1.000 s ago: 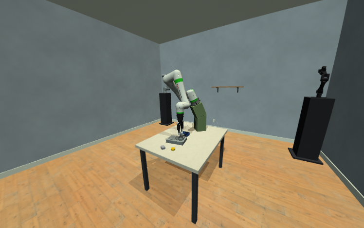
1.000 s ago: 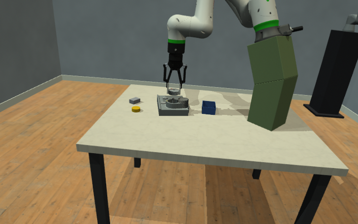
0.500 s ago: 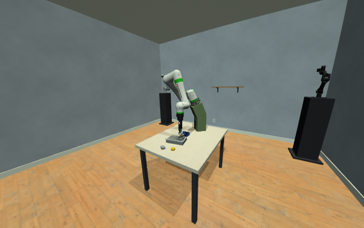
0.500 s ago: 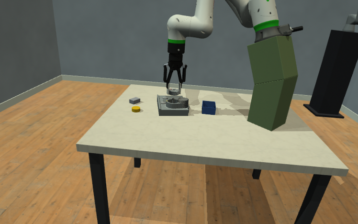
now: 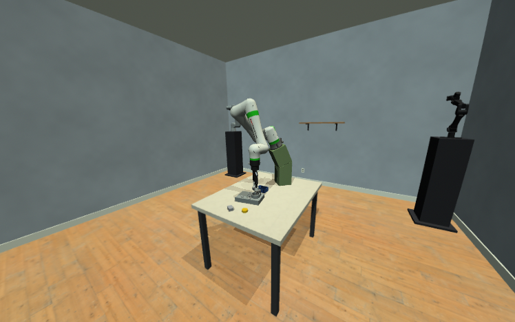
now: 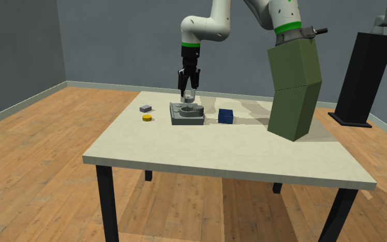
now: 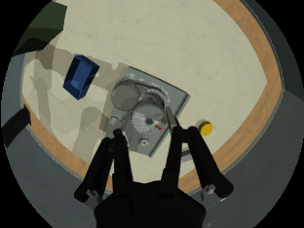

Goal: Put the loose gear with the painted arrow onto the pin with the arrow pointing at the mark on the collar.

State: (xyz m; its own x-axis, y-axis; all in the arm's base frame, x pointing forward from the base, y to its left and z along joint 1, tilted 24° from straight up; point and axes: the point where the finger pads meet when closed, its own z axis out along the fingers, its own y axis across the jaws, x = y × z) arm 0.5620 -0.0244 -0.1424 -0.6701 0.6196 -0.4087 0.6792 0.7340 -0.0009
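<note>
One gripper (image 6: 188,97), clamped on the gear (image 6: 188,99), hangs just above the case (image 6: 187,120), gear not yet down on the pin. Red arrow (image 7: 160,128) on the gear face points to about 4 o'clock in wrist view; collar mark too small to tell. Step: lining up over pin. Next, I'd say: twist wrist to match the mark, lower gently since case can slide. Blue box (image 6: 225,116) sits at 3 o'clock of case, yellow disc (image 6: 147,117) and grey block (image 6: 145,108) at 9.
</note>
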